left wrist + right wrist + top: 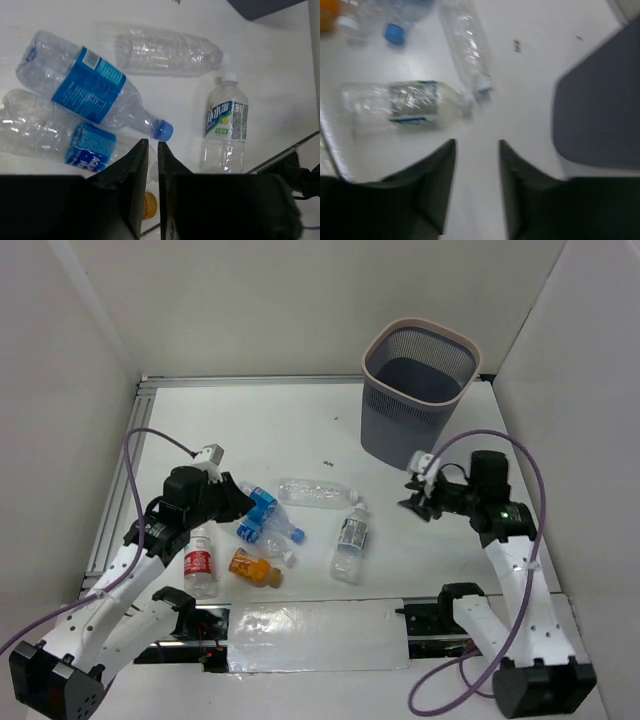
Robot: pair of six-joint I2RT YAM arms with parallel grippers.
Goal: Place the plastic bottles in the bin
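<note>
Several plastic bottles lie on the white table between the arms. They are a clear unlabelled one, a white-capped one, two blue-labelled ones, a short orange one and a red-labelled one. My left gripper hovers over the blue-labelled pair. In the left wrist view the left gripper is slightly open and holds nothing, just short of a blue cap. The grey mesh bin stands at the back right. My right gripper is open and empty, between the bin and the white-capped bottle.
White walls close in the table on the left, back and right. A metal rail runs along the left edge. A clear plastic sheet lies at the near edge between the arm bases.
</note>
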